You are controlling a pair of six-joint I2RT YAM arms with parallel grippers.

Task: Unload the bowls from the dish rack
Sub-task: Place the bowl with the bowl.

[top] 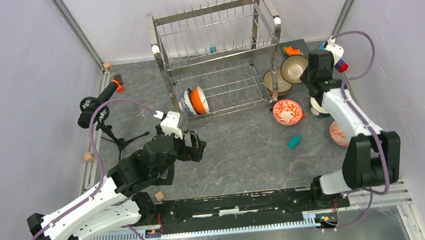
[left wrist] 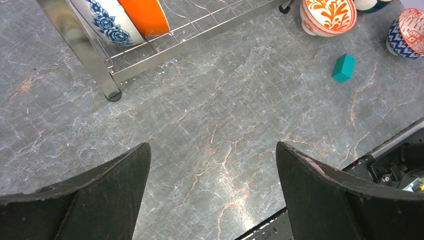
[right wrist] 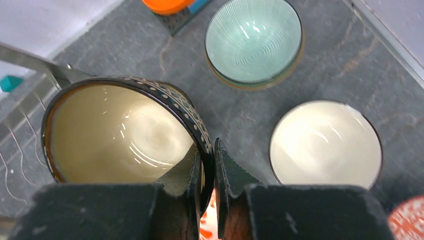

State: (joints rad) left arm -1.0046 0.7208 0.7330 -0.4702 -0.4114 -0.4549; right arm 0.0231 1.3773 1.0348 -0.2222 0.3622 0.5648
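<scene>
A: "Where's the dark-rimmed, cream-glazed ceramic bowl (right wrist: pixel 120 135)?"
B: "Beside the steel wire dish rack (top: pixel 209 10), rim pinched by the right end effector (right wrist: pixel 209 150). Glossy, brittle, likely slippery; rim's best. Left end effector (left wrist: pixel 212 147) spread."

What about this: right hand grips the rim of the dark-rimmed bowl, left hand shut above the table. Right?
No: the left hand is open, fingers wide apart above the table, per the left wrist view. The right hand does grip the rim of the dark-rimmed bowl.

You get bright, even overhead light; glare streaks the glossy cream-lined dark-rimmed bowl (right wrist: pixel 120 135) (nearest edges blur).
</scene>
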